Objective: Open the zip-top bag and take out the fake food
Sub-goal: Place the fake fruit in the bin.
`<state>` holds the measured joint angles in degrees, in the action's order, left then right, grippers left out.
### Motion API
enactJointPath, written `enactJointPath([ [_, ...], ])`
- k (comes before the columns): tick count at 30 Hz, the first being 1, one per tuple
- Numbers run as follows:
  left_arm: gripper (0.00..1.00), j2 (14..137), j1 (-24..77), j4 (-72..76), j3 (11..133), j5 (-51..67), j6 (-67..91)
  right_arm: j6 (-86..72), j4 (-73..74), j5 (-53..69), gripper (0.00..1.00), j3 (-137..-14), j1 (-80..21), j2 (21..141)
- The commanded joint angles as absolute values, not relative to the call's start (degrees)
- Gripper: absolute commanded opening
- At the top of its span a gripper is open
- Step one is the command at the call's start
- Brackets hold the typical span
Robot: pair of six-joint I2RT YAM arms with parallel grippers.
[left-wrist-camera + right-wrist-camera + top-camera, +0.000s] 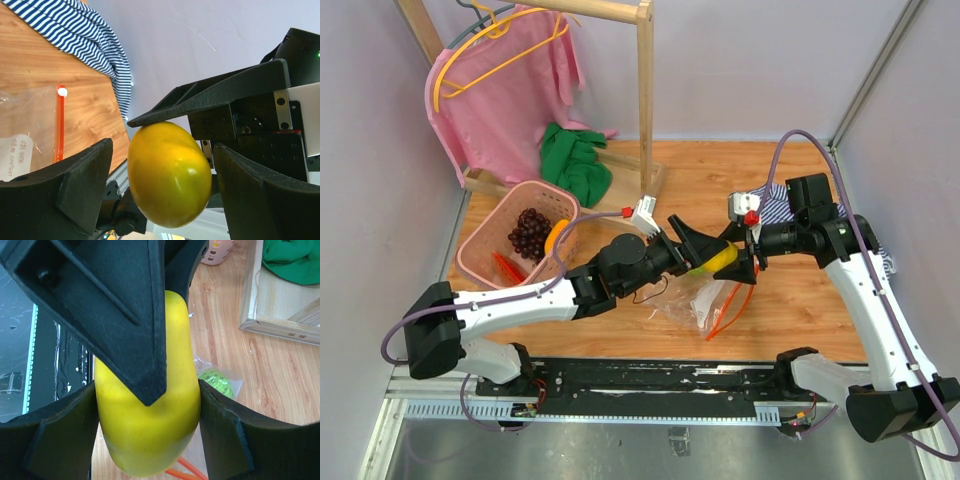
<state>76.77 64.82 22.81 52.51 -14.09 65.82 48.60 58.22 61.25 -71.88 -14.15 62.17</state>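
above the middle of the tabletop [800,320] | we see right claw [147,440] pinching yellow fruit [150,405], left claw [160,165] spread around it | grapes [528,232] in basket [470,258] at 9 o'clock | zip-top bag [692,300] beneath, green ball [216,381] left inside

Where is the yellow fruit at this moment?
In the top view, the yellow fruit is right of centre, just behind the bag, clamped in the right gripper, with the open left gripper around it.

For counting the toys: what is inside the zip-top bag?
A green leafy ball shows through the clear plastic of the zip-top bag. The yellow fruit and the fingers around it hide the rest.
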Motion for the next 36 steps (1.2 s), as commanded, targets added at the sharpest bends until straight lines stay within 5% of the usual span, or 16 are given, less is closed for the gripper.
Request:
enactJointPath([
  [1, 0.84, 78.2, 65.49, 26.47, 54.44, -13.46, 67.12, 47.73, 57.59, 62.68, 0.14, -71.79, -15.51, 62.07],
  [11, 0.72, 80.05, 65.99, 28.42, 55.09, -11.69, 67.58, 47.66, 56.83, 62.62, 0.14, -70.92, -15.59, 61.77],
  [16, 0.53, 80.92, 66.1, 30.37, 54.4, -10.72, 68.16, 47.55, 56.77, 62.55, 0.14, -70.78, -15.65, 61.88],
  [19, 0.31, 80.91, 66.12, 32.17, 53.5, -10.45, 67.65, 47.51, 56.65, 62.31, 0.16, -70.68, -15.75, 61.84],
  [22, 0.08, 80.13, 66.17, 33.32, 52.3, -11.31, 66.88, 47.38, 56.41, 61.91, 0.4, -70.37, -15.76, 61.57],
  [29, 0.01, 76.91, 66.1, 36.02, 48.02, -13.79, 64.88, 46.3, 53.63, 60.96, 0.99, -67.83, -15.77, 59.58],
  [36, 0.0, 72.54, 66.01, 37.7, 43.37, -15.46, 63.56, 48.44, 55.35, 64.11, 0.98, -66.63, -14.96, 58.35],
])
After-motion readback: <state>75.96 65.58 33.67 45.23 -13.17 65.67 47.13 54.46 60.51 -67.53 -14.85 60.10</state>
